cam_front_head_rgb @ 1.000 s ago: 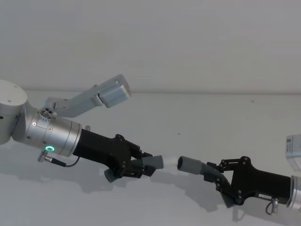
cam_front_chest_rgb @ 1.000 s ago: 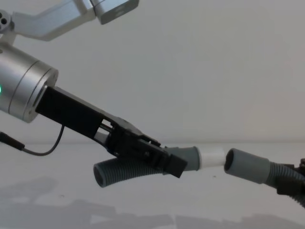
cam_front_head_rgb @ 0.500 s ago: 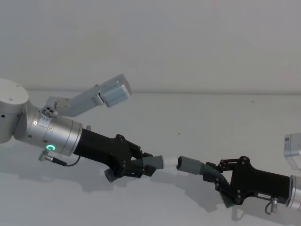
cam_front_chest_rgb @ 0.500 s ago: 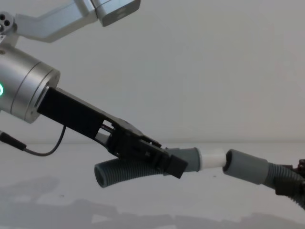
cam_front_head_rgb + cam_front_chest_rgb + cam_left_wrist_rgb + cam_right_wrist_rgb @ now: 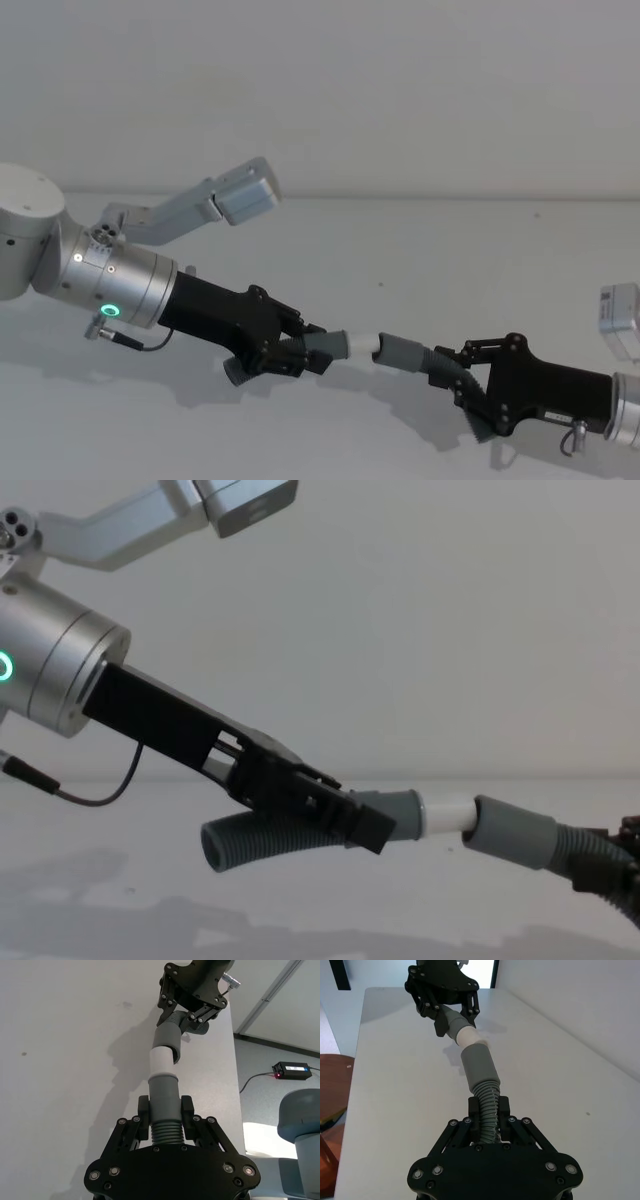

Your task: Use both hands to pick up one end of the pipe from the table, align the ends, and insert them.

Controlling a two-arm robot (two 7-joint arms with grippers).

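The left gripper [image 5: 303, 350] is clamped on one ribbed hose piece [image 5: 250, 838] at the rear end of its grey cuff. The right gripper [image 5: 462, 380] grips the ribs of the other hose piece [image 5: 488, 1096]. Both pieces hang above the table [image 5: 420, 260]. The white tip [image 5: 446, 817] sits at the mouth of the socket cuff [image 5: 508, 831], and their axes look slightly angled. If pushed like this, the tip may catch the rim, and the flexible ribs may buckle or slip in the jaws.

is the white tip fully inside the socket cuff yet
No, a band of the white tip shows bare between the grey cuff and the socket cuff in the chest view.
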